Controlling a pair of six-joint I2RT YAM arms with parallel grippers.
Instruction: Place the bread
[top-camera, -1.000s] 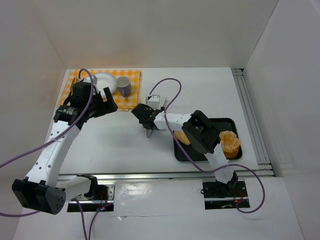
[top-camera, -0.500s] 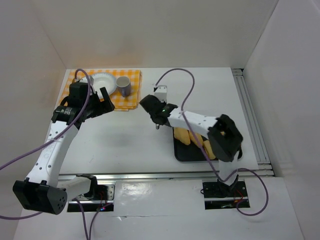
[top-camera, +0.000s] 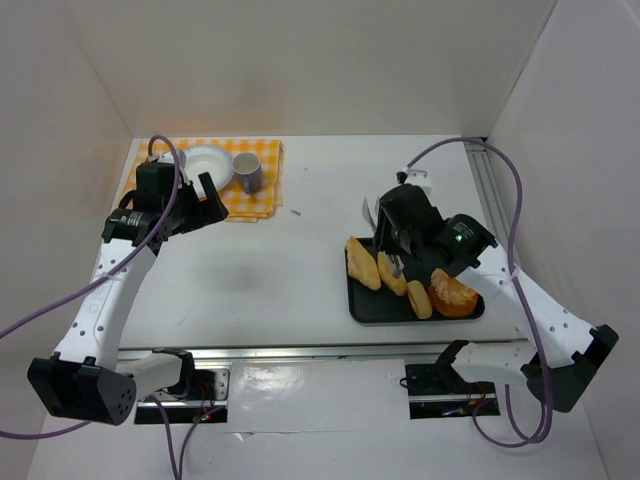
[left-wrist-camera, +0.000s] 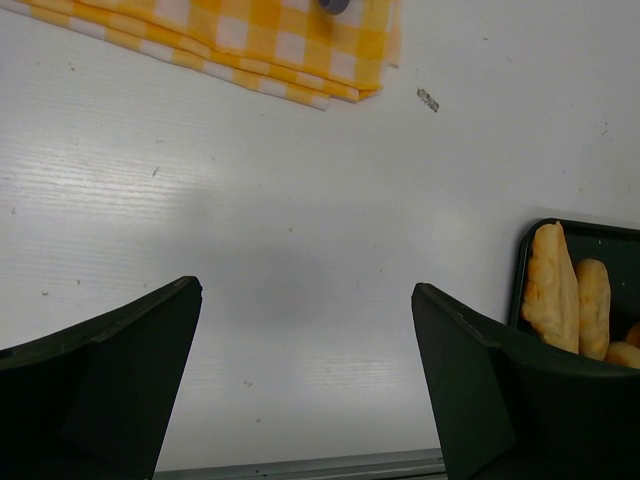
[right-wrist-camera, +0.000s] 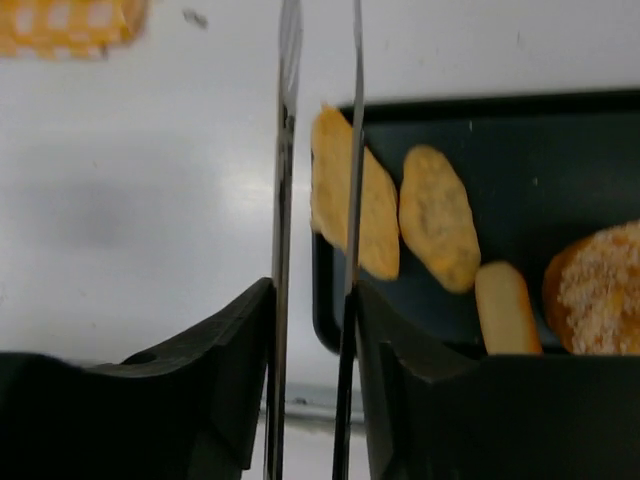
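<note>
Two golden-brown bread rolls (top-camera: 362, 262) (top-camera: 391, 273) lie side by side at the left end of the black tray (top-camera: 366, 310). They also show in the right wrist view (right-wrist-camera: 375, 215) (right-wrist-camera: 438, 217) and the left wrist view (left-wrist-camera: 550, 290) (left-wrist-camera: 592, 305). My right gripper (top-camera: 392, 238) hovers over the tray's left part, shut on metal tongs (right-wrist-camera: 285, 150); the tong blades reach along the left roll's edge and hold nothing. My left gripper (top-camera: 202, 205) is open and empty above the table, just in front of the checkered cloth.
A smaller pale roll (top-camera: 419, 298) and a round orange cake (top-camera: 453, 293) share the tray. A yellow checkered cloth (top-camera: 262, 196) at the back left bears a white plate (top-camera: 205, 160) and a mug (top-camera: 247, 172). Walls enclose three sides; a rail (top-camera: 500, 230) runs along the right.
My right arm has swung from the table's middle rightward to above the tray, tongs still in it. The rolls and cake are uncovered. My left gripper has shifted slightly left.
</note>
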